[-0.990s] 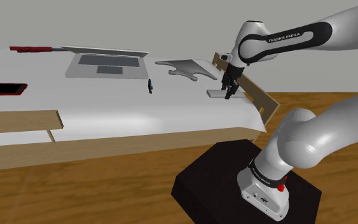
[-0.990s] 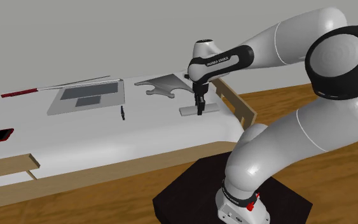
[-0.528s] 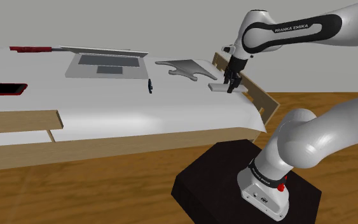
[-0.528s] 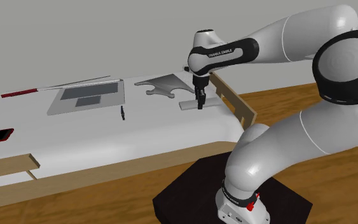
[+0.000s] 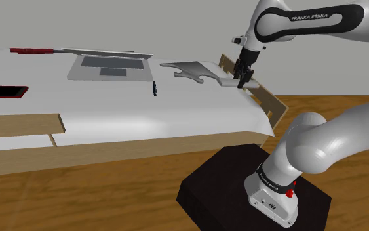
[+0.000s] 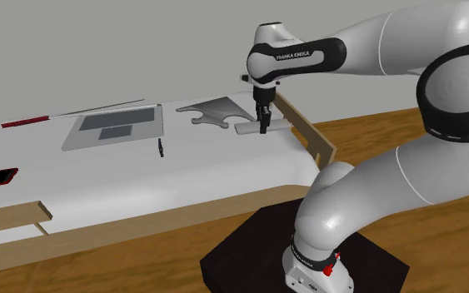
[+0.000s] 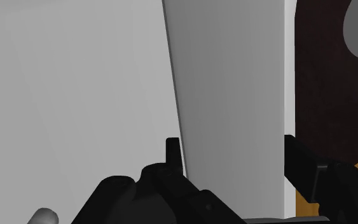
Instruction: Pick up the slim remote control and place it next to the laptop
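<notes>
Jaws of the gripper (image 5: 244, 83) pinch the slim grey remote (image 5: 226, 83); remote upper right of centre in shoulder view, just beside a flat grey curved piece (image 5: 188, 69); laptop (image 5: 109, 66) well apart, upper left, on white table (image 5: 111, 111).

Your Franka arm (image 5: 320, 141) is built of fat, rounded links in glossy white, swelling at each bend like curved tubes. You can read white FRANKA EMIKA lettering (image 5: 315, 16) on the black band wrapped round the forearm, at one o'clock in the shoulder view. A wide dark joint ring (image 6: 453, 93) splits the big white link at two o'clock in the second exterior view. At five o'clock in the shoulder view, the base collar (image 5: 272, 197) is black, carries a pale line of small print and shows a red spot (image 5: 290, 193) on its rim. It sits on a matte black box stand (image 5: 219, 180). Your gripper (image 5: 243, 83) is all black, with two slim, straight fingers (image 7: 297, 159).
</notes>
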Tool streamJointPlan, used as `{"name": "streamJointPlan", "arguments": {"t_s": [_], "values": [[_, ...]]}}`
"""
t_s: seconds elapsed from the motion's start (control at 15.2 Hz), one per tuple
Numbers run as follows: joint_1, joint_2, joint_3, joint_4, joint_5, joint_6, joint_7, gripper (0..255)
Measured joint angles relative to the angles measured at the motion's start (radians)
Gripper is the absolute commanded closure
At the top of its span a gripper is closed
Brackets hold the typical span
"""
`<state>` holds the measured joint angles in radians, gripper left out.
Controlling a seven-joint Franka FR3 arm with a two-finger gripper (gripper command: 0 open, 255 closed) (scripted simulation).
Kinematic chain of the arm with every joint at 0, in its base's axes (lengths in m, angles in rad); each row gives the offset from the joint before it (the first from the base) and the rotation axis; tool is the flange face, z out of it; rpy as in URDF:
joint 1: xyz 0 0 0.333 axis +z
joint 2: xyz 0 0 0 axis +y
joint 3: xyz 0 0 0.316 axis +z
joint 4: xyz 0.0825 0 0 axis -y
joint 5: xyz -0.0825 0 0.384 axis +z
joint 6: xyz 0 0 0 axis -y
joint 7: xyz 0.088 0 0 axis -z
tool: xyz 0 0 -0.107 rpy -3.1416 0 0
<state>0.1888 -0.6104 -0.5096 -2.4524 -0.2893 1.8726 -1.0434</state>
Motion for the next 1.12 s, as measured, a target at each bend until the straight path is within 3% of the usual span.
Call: {"name": "streamJointPlan", "arguments": {"t_s": [1.12], "values": [[0.013,-0.012,0.052,0.215,0.037,-0.229,-0.008,255]]}}
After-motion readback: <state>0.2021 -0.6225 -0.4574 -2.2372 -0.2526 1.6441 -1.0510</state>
